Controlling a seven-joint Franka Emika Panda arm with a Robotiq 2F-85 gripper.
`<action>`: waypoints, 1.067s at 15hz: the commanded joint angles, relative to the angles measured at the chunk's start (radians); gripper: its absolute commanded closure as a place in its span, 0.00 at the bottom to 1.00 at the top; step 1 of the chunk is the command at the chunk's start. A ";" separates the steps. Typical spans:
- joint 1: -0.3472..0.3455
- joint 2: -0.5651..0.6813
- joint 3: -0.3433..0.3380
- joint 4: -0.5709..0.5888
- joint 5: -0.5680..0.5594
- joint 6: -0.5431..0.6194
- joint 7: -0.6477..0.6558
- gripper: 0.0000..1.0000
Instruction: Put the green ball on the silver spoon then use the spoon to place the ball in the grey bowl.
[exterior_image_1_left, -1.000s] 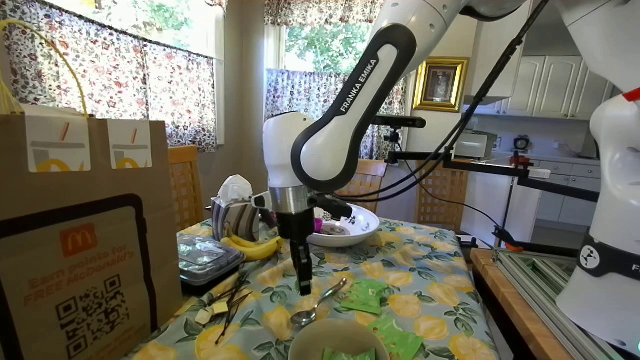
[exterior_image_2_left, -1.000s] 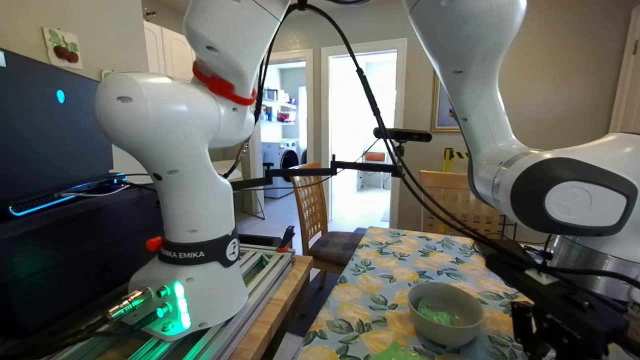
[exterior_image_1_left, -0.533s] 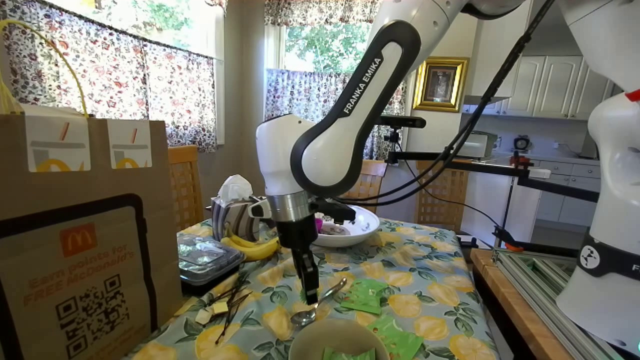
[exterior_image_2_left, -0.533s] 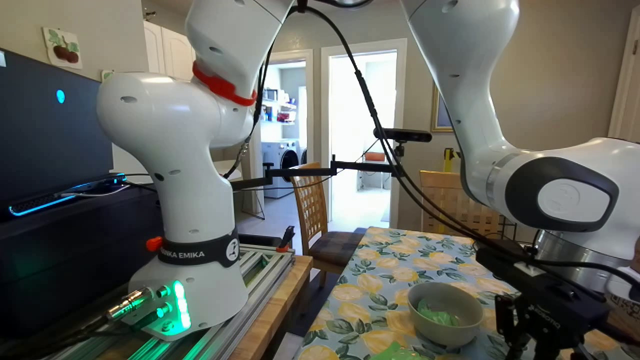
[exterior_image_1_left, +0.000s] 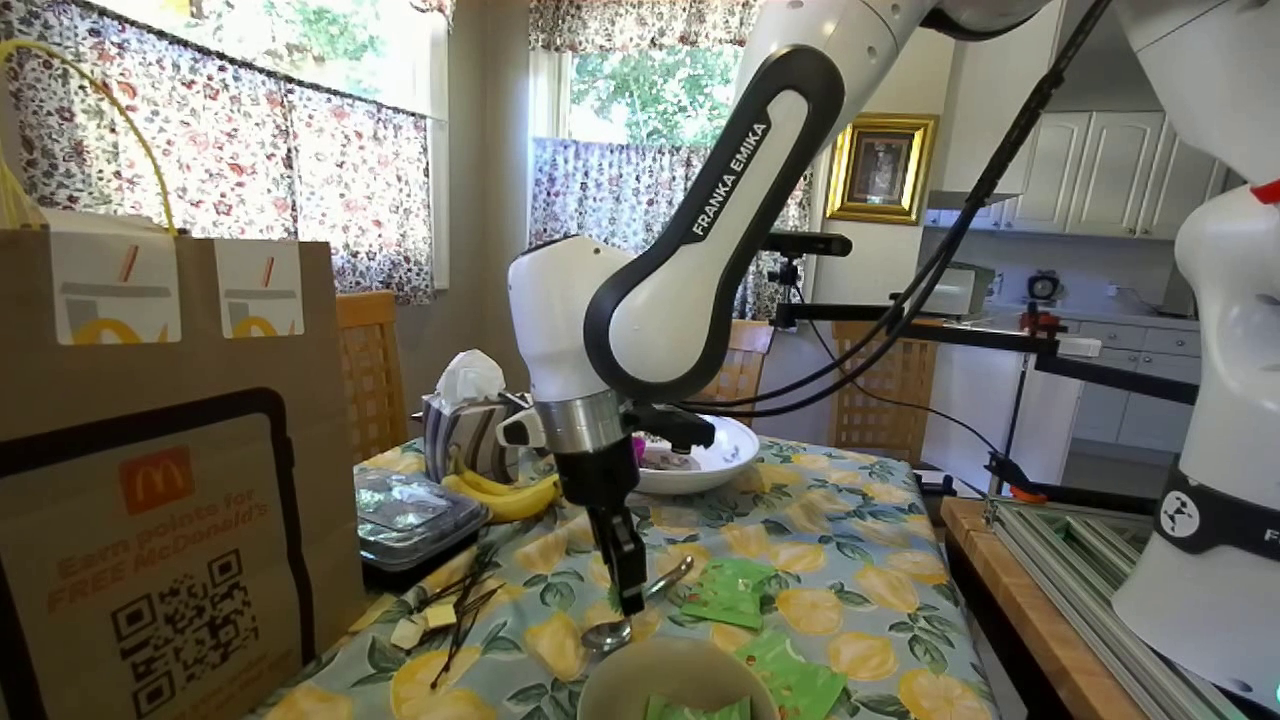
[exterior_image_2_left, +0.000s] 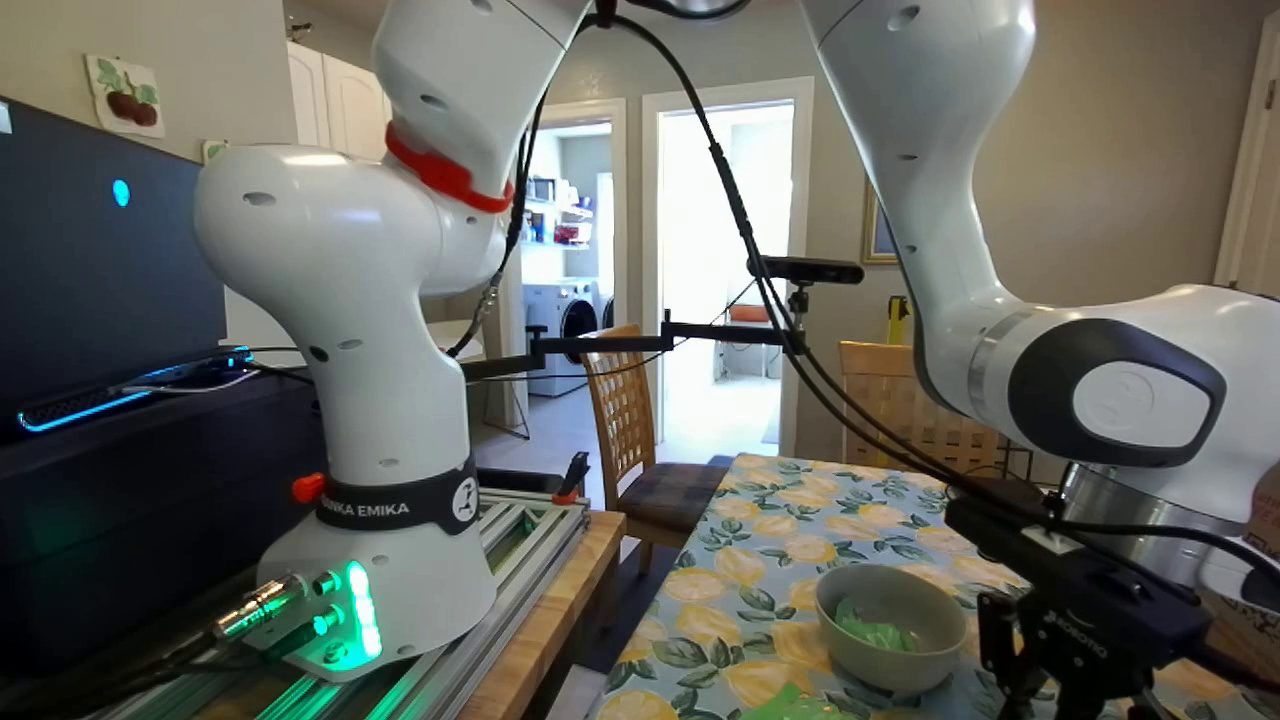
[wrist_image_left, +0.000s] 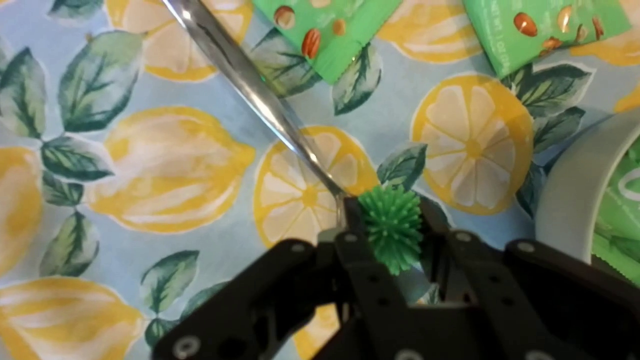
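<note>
The green spiky ball (wrist_image_left: 392, 230) is pinched between the fingertips of my gripper (wrist_image_left: 389, 215) in the wrist view. The silver spoon (wrist_image_left: 260, 100) lies on the tablecloth, its handle running to the upper left; its bowl end is mostly hidden under the gripper. In an exterior view my gripper (exterior_image_1_left: 630, 605) hangs low over the spoon (exterior_image_1_left: 606, 636), and its finger largely hides the ball. I cannot tell whether the ball touches the spoon. The grey bowl (exterior_image_1_left: 625, 685) stands beside the spoon with green packets inside; it also shows in an exterior view (exterior_image_2_left: 895, 675) and the wrist view (wrist_image_left: 570, 190).
Green snack packets (exterior_image_1_left: 730, 590) lie near the spoon handle and bowl. A large white bowl (exterior_image_1_left: 735, 455), bananas (exterior_image_1_left: 510, 497), a plastic container (exterior_image_1_left: 415, 520) and a tissue box (exterior_image_1_left: 475, 440) stand farther back. A paper bag (exterior_image_1_left: 180, 380) stands at one side.
My gripper has moved down and across towards the spoon's bowl end and the grey bowl, and it has tilted slightly. The spoon and the grey bowl have not moved.
</note>
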 joint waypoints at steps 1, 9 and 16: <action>0.003 0.013 -0.002 0.007 -0.020 -0.007 -0.014 0.93; 0.003 0.027 -0.004 0.019 -0.023 0.015 -0.012 0.93; 0.003 0.037 -0.007 0.027 -0.025 0.020 -0.011 0.93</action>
